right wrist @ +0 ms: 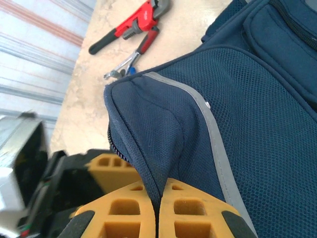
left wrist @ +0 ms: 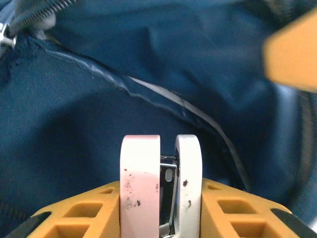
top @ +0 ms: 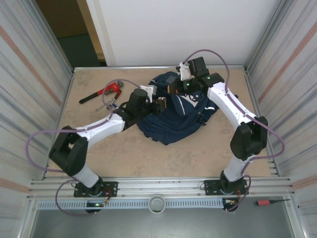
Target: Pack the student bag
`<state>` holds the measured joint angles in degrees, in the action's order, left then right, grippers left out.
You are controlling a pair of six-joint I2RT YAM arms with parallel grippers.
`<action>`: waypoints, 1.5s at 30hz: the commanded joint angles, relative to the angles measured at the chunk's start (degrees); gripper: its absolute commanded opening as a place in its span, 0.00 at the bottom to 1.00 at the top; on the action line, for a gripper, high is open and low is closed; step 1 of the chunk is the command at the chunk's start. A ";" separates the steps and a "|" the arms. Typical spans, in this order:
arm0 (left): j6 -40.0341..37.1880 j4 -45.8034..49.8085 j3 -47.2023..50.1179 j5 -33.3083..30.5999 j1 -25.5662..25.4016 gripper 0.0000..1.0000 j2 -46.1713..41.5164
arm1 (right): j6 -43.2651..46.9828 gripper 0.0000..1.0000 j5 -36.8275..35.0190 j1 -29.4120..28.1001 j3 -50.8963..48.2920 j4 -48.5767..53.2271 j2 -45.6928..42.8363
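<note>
We see the large navy-blue fabric student bag (top: pixel 181 121) lying slumped on the beige table (top: pixel 148 153), towards its far right part, between the two arms. The right gripper (right wrist: pixel 158 194) has its yellow fingers closed narrowly on a fold of the bag's rim, beside a thin grey-white stripe, and appears to be lifting that edge so that the mouth stays open.

The left gripper (left wrist: pixel 161 192) sits at or just inside that opening, with blue lining all round it and the open zip at the upper left of its view. It holds a small pink-and-white rounded object (left wrist: pixel 141 171) clamped between its fingers. We cannot tell what this object is, only that a metal part shows between the pink half and the white half.

We judge the packing to be under way but not finished: this object is at the mouth of the bag but not yet let go. A red-handled pipe wrench (top: pixel 101 93) and a pair of small pliers (top: pixel 110 103) lie on the table to the left, well apart from the bag. Whether they are meant to go in we cannot say. The zip is not yet closed.
</note>
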<state>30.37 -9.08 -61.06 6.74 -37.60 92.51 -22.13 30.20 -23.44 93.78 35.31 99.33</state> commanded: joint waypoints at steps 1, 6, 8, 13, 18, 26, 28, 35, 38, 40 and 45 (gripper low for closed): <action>2.65 -4.15 -5.11 -3.57 -0.21 0.42 4.22 | -2.22 0.00 5.93 0.10 2.67 -6.83 -1.20; 1.04 -3.89 -5.67 0.82 -0.11 0.58 4.00 | -2.28 0.00 6.45 1.39 0.40 -7.59 -2.19; -0.51 -3.63 -3.54 1.77 0.22 0.63 1.26 | -2.41 0.00 6.57 1.88 -0.89 -8.35 -2.67; -5.14 -0.05 5.16 2.47 1.50 0.65 -9.51 | -2.07 0.00 6.16 2.63 -2.98 -8.64 -3.44; -7.85 6.16 15.16 -4.66 8.00 0.68 -19.76 | 0.49 0.00 4.14 2.69 -5.70 -7.88 -4.03; -11.41 14.33 16.39 -8.77 23.31 0.74 -13.39 | 1.27 0.00 2.77 2.30 -9.30 -8.68 -4.83; -12.39 15.15 14.47 -8.64 24.28 0.75 -9.33 | 1.30 0.00 2.75 2.35 -9.49 -8.77 -4.69; -13.15 21.05 6.93 -12.18 24.58 0.74 2.22 | 1.48 0.00 3.13 2.42 -10.01 -9.07 -4.38; -12.66 21.12 6.42 -12.16 24.82 0.70 3.60 | 1.65 0.00 3.23 2.49 -10.48 -9.47 -4.34; -12.53 21.29 5.90 -11.38 25.11 0.67 4.73 | 1.57 0.00 3.35 2.61 -10.83 -9.75 -4.33; -12.86 21.42 5.38 -10.78 25.65 0.59 6.54 | 1.56 0.00 3.58 2.68 -11.39 -10.00 -4.52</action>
<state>18.15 10.68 -54.54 -3.70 -12.60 98.17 -21.82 33.34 -21.45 83.07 26.87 97.45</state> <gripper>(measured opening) 0.603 0.054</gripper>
